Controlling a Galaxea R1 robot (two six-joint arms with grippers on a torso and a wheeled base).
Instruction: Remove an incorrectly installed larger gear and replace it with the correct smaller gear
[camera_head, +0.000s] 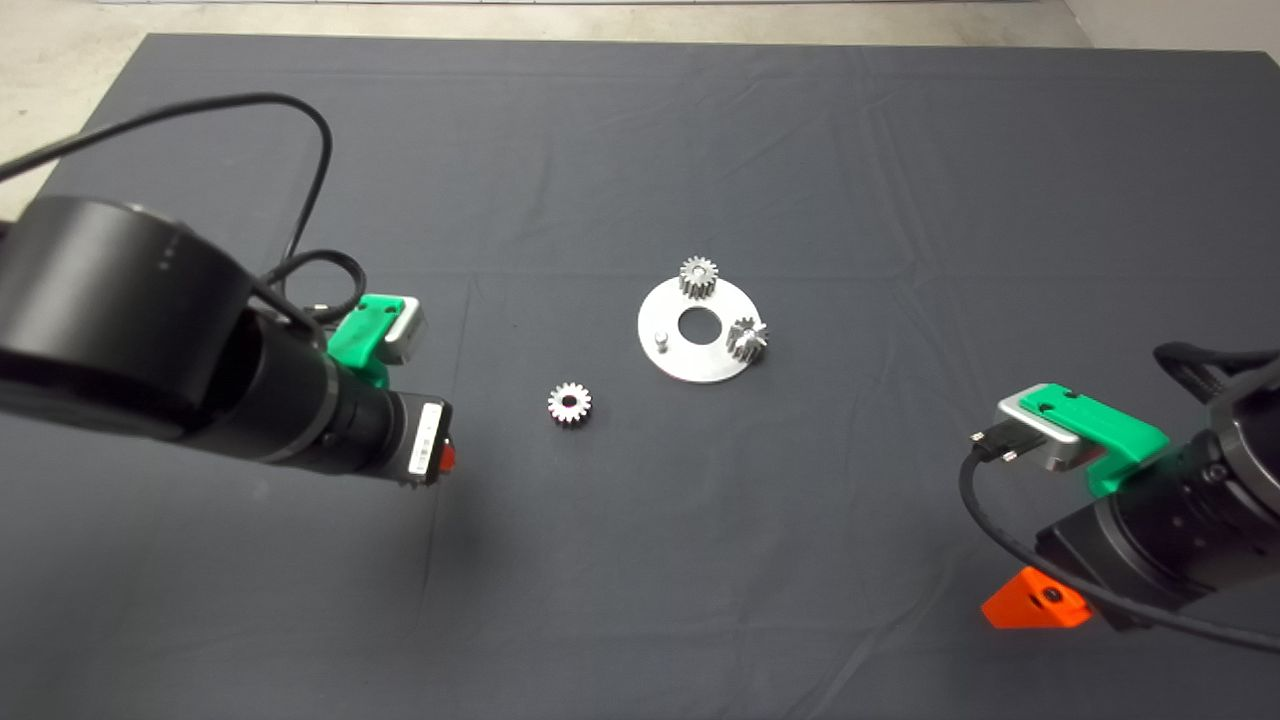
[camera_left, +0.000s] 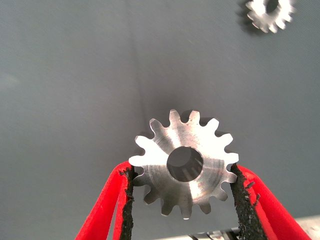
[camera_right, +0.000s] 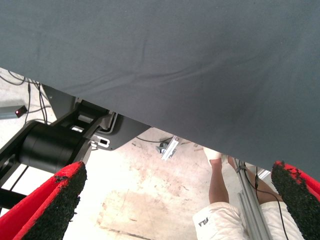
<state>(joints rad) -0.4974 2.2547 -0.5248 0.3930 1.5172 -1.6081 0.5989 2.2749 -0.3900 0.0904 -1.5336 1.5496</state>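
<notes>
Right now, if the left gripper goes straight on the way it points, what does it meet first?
Probably bare dark mat ahead of the left gripper; the loose silver toothed gear lies off to one side. Depth unclear.

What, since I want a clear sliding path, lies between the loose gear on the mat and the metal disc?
Only bare dark mat separates the loose gear from the disc; the head view shows nothing else there.

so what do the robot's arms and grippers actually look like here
Both arms are thick black cylinders trailing black cables. The left gripper has red fingers lined with rough black pads; a green bracket carrying a silver camera block sits on its wrist, and a white label marks the arm's end. The right gripper matches: red fingers, crumbly black pads, green bracket, silver block with a plugged-in cable.
</notes>
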